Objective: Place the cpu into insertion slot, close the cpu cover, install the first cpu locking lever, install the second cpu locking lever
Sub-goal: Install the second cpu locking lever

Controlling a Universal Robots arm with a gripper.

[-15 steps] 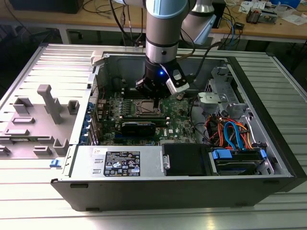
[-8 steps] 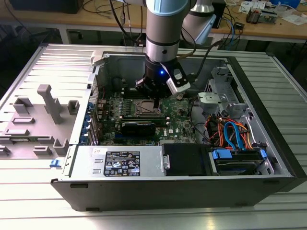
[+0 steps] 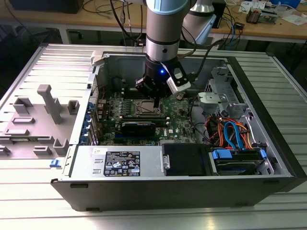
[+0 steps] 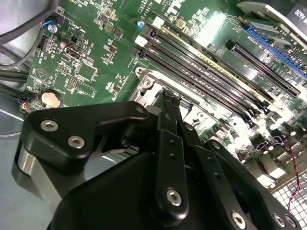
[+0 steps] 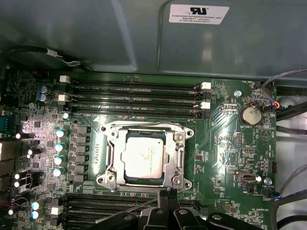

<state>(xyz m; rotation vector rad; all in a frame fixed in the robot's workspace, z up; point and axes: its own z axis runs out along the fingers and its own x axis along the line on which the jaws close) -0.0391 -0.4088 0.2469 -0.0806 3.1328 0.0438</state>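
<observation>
With the cpu seated in the insertion slot under the cpu cover, the hand, fingers together, could slip off a lever edge and gouge the board.

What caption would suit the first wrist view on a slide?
Silver cpu seated in the insertion slot, cpu cover framing it, pincer at its edge.

Wooden bench with cables behind a ribbed metal table
</observation>
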